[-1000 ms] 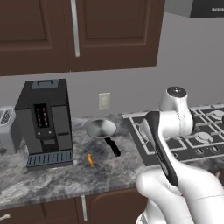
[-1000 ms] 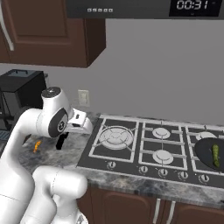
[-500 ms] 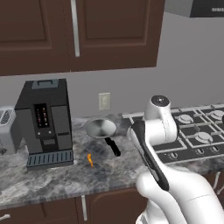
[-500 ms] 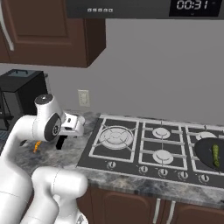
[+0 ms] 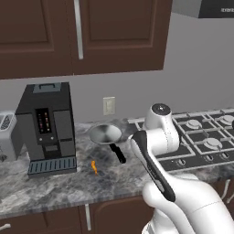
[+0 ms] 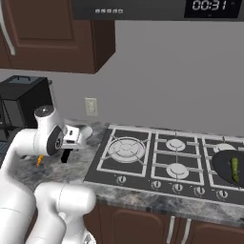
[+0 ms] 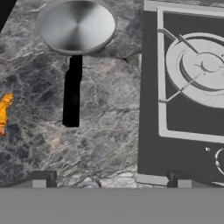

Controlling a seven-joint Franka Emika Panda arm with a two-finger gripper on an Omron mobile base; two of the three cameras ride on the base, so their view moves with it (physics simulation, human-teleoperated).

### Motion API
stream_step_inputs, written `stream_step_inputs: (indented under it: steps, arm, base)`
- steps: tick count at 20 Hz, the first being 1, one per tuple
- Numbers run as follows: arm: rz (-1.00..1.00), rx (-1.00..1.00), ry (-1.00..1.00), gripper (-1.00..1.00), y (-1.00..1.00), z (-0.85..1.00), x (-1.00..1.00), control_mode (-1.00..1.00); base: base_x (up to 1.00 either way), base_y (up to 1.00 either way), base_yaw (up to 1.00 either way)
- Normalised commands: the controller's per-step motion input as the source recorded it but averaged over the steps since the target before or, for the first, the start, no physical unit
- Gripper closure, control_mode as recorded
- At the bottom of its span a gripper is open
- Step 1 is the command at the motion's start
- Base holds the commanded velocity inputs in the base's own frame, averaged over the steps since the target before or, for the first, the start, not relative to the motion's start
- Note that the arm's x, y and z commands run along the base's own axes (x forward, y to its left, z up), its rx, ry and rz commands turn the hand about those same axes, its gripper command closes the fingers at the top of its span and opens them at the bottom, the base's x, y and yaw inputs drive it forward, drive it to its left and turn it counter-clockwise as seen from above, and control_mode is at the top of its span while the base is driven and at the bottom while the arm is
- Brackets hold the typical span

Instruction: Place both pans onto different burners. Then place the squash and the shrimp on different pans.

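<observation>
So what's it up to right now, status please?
Gripper open, empty, above counter. Silver pan on counter, not on a burner. Shrimp beside it. Nothing in the way.

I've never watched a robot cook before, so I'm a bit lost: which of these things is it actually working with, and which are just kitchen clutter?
Part of the job:
- silver pan, on the counter
- black pan on a right-hand burner, green squash in it
- shrimp, on the counter
- large burner, bare
- gripper, open, holding nothing

Just there:
- coffee machine
- toaster
- wall outlet
</observation>
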Motion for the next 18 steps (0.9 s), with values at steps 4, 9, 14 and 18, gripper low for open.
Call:
stream_step_inputs:
  steps: [4, 9, 14, 18]
  arm:
    - [0.00, 0.03, 0.00, -1.00, 0.33, 0.00, 0.00, -1.00]
    - [0.00, 0.00, 0.00, -1.00, 0.37, 0.00, 0.00, -1.00]
    - [0.00, 0.00, 0.00, -1.00, 0.19, -0.11, 0.09, -1.00]
    - [0.00, 0.00, 0.00, -1.00, 0.10, -0.20, 0.30, -1.00]
  base:
    - [0.00, 0.00, 0.00]
    - [0.00, 0.00, 0.00]
    - [0.00, 0.00, 0.00]
    - [0.00, 0.00, 0.00]
